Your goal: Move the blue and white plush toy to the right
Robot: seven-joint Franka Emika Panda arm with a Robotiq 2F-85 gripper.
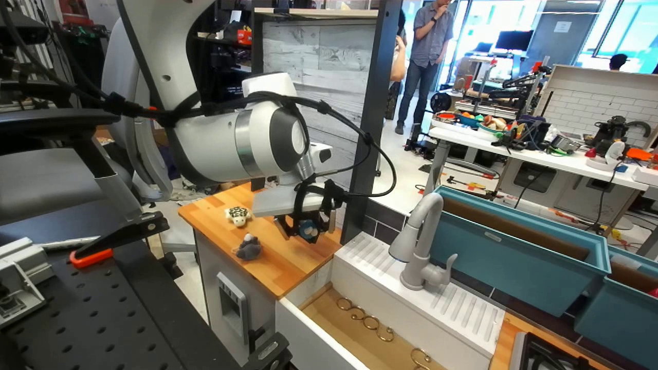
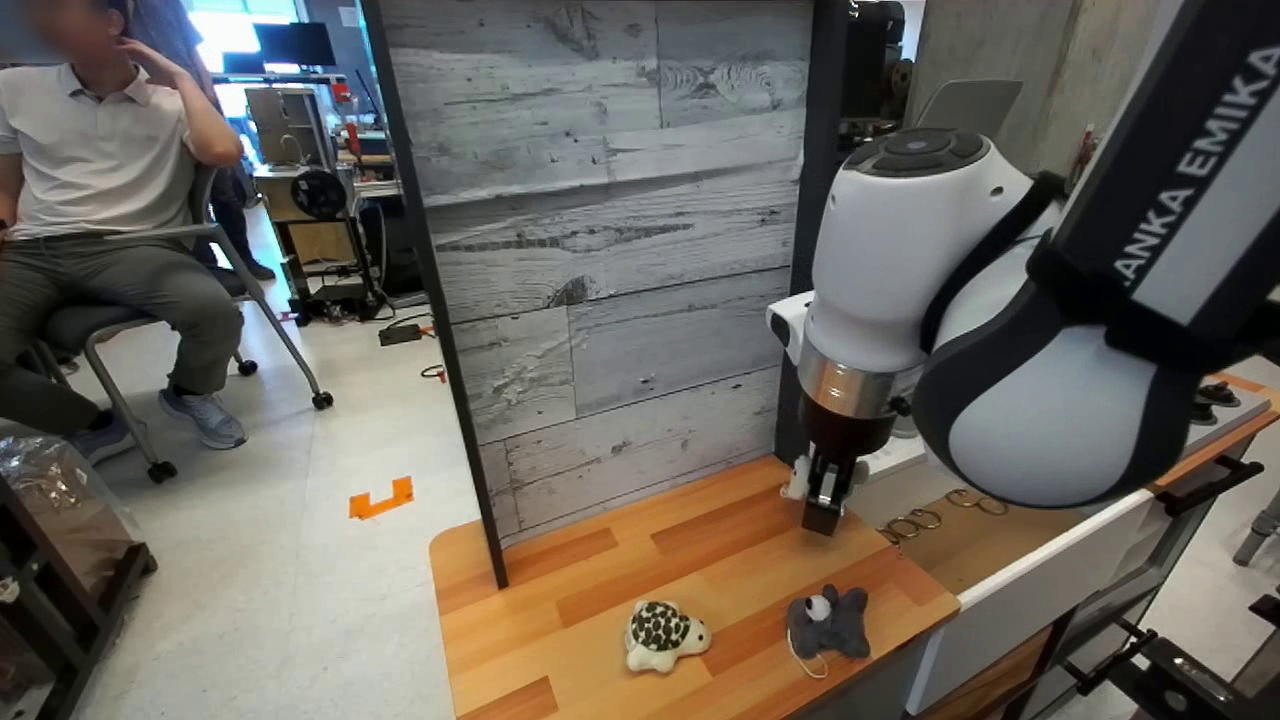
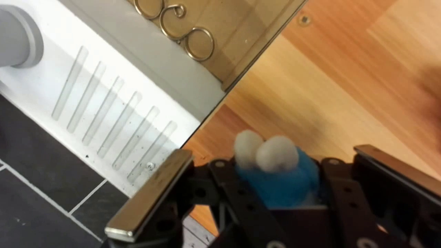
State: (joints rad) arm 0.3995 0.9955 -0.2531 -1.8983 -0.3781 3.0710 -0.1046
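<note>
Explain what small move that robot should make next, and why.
Probably lower the black two-fingered gripper slightly: it pinches the rounded blue and white plush toy, which appears raised above the brown wooden countertop, near its right edge in both exterior views.

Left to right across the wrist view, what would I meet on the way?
Grey faucet, curled gold-coloured wire loops, blue and white plush toy. The white ridged drainboard and wooden countertop overlap several of these across the picture, so I leave them out.
</note>
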